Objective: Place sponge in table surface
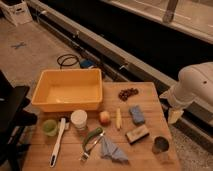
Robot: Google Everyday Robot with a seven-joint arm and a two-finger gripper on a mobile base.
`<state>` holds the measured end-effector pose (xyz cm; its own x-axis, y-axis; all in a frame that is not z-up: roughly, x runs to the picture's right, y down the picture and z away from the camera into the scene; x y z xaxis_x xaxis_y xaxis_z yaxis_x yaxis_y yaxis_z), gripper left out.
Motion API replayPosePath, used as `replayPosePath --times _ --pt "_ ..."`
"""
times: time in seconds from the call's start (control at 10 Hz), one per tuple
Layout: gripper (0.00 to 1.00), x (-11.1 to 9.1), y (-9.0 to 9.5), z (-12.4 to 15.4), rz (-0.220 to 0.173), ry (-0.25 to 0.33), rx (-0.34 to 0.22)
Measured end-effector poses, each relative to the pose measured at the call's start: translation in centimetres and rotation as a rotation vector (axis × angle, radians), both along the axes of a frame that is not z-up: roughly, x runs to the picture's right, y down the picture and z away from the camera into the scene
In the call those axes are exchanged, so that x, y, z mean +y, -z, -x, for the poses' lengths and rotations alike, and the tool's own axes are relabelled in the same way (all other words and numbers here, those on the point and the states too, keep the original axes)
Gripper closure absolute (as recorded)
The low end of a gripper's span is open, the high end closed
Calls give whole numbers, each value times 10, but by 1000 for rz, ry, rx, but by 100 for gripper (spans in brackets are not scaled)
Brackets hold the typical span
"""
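Wooden table [150, 97]: blue sponge [136, 114] lies right of banana [118, 119]; yellow bin [67, 105] rear left. Gripper [173, 116] hangs beyond right edge, well apart from sponge; claw is open.

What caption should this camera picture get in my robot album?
The gripper hangs past the table's right edge while a blue sponge lies beside the banana.

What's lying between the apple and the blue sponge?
A banana, seen in the camera view, between apple and blue sponge. The gripper hangs beyond the table's right edge.
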<state>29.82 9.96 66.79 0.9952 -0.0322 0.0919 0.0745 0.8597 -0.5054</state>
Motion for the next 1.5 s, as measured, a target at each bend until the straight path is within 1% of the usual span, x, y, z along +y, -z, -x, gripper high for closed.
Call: replayPosePath --times 0.9,1.0,1.1,1.2,1.3,1.4,1.5 --pt "24 0 0 0 -1 -5 7" --pt "24 -2 -6 -3 10 -31 38" --pt "24 -1 -18 -4 32 -99 75" --pt "24 2 -35 -3 58 -175 115" --pt "24 7 -48 -5 78 -225 140" --pt "24 14 -68 -4 111 -278 161" --pt "24 18 -86 -1 132 -313 171"
